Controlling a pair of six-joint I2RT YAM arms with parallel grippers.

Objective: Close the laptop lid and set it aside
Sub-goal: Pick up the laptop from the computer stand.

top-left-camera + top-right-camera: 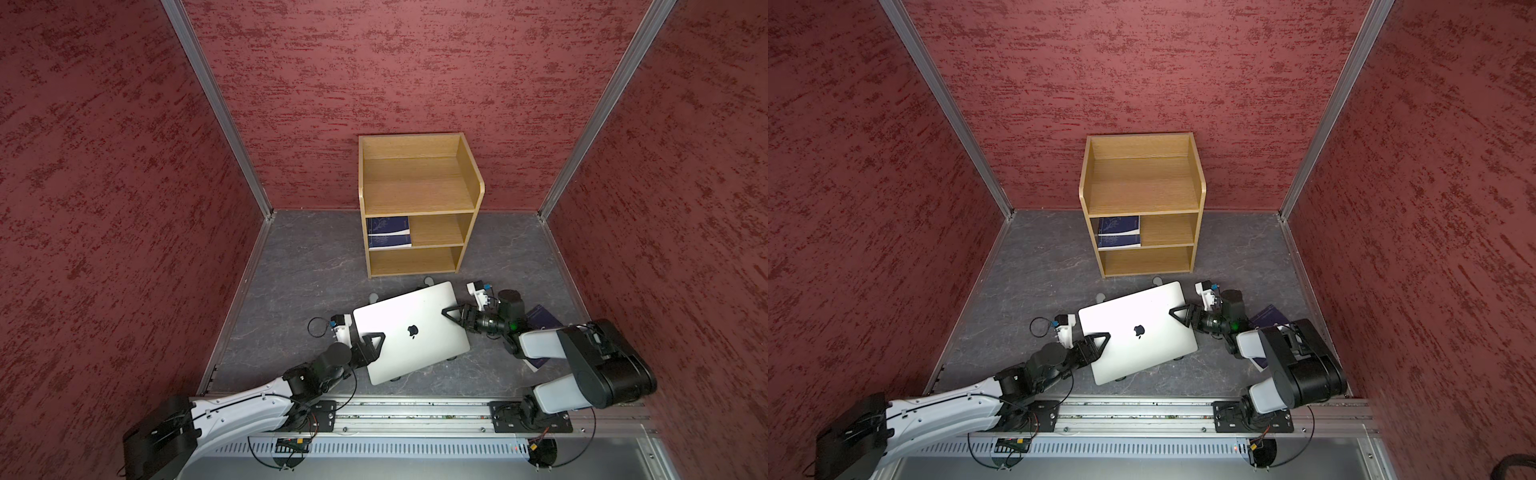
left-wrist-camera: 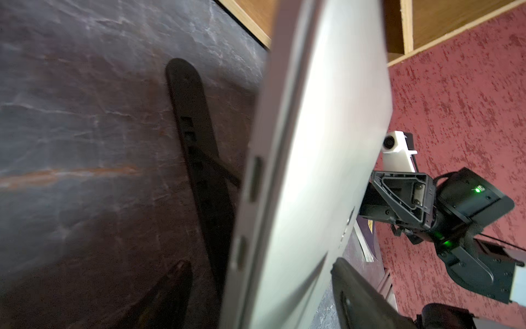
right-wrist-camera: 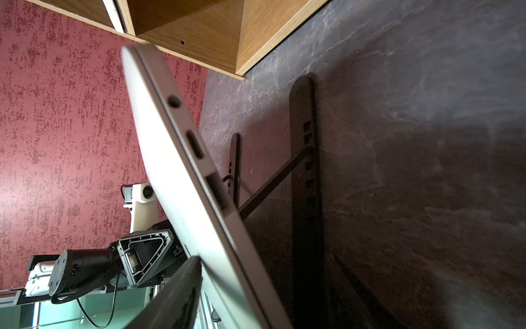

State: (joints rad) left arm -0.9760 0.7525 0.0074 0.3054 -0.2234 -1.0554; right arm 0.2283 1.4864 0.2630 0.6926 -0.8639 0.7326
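Observation:
The silver-grey laptop [image 1: 415,349] [image 1: 1142,353] lies tilted on a black folding stand [image 2: 193,119] [image 3: 304,142] in both top views. The laptop lid [image 2: 327,142] [image 3: 170,171] is down flat on the base, logo up, with only a thin seam along the side. My left gripper [image 1: 376,338] [image 1: 1104,337] [image 2: 260,266] straddles the laptop's left edge, one finger above the lid and one below, both with a gap. My right gripper [image 1: 446,311] [image 1: 1173,311] [image 3: 264,259] straddles the right edge; its upper finger [image 3: 182,284] rests at the lid, the lower one stands off in shadow.
A wooden shelf unit [image 1: 415,187] stands just behind the laptop, with dark blue books [image 1: 388,232] on its middle shelf. Another dark blue book [image 1: 540,318] lies on the grey floor under the right arm. Red walls enclose the sides; the arms' rail [image 1: 415,411] runs along the front.

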